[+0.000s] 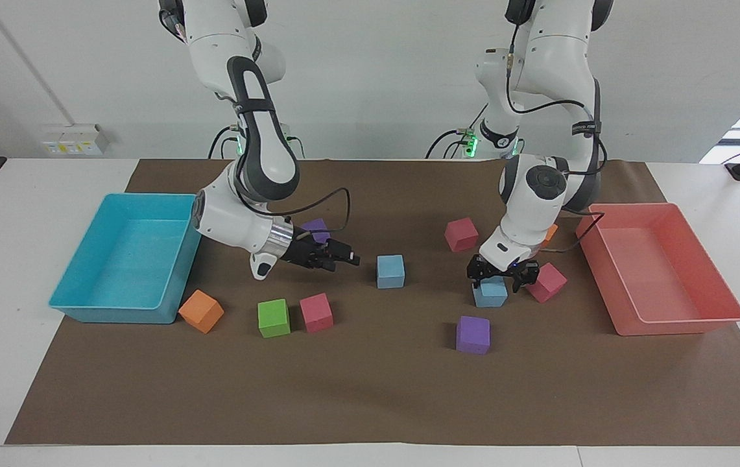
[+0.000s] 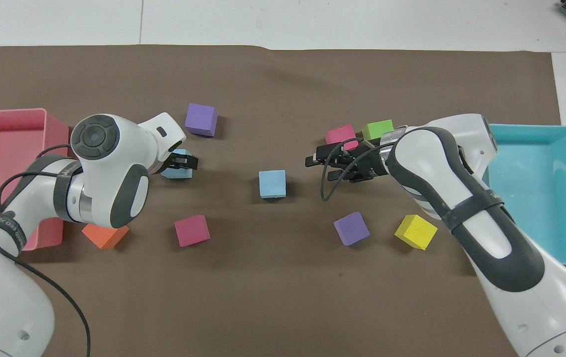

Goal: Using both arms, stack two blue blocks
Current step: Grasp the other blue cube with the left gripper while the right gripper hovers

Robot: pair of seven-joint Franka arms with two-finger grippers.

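Two light blue blocks lie on the brown mat. One blue block (image 1: 390, 271) (image 2: 272, 184) sits mid-table with nothing touching it. My right gripper (image 1: 346, 258) (image 2: 318, 167) hovers low beside it, toward the right arm's end, pointing at it with fingers apart and nothing between them. The other blue block (image 1: 490, 293) (image 2: 171, 173) lies toward the left arm's end. My left gripper (image 1: 498, 279) (image 2: 185, 161) is down on it, open, a finger on each side of its top. The wrist hides part of this block in the overhead view.
Pink cubes (image 1: 461, 234) (image 1: 545, 283) (image 1: 316, 312), purple cubes (image 1: 473, 335) (image 1: 315, 228), a green cube (image 1: 274, 318), orange cubes (image 1: 201, 311) (image 1: 550, 231) and a yellow cube (image 2: 415, 231) lie scattered. A turquoise tray (image 1: 84, 305) and a pink tray (image 1: 681, 324) stand at the table's two ends.
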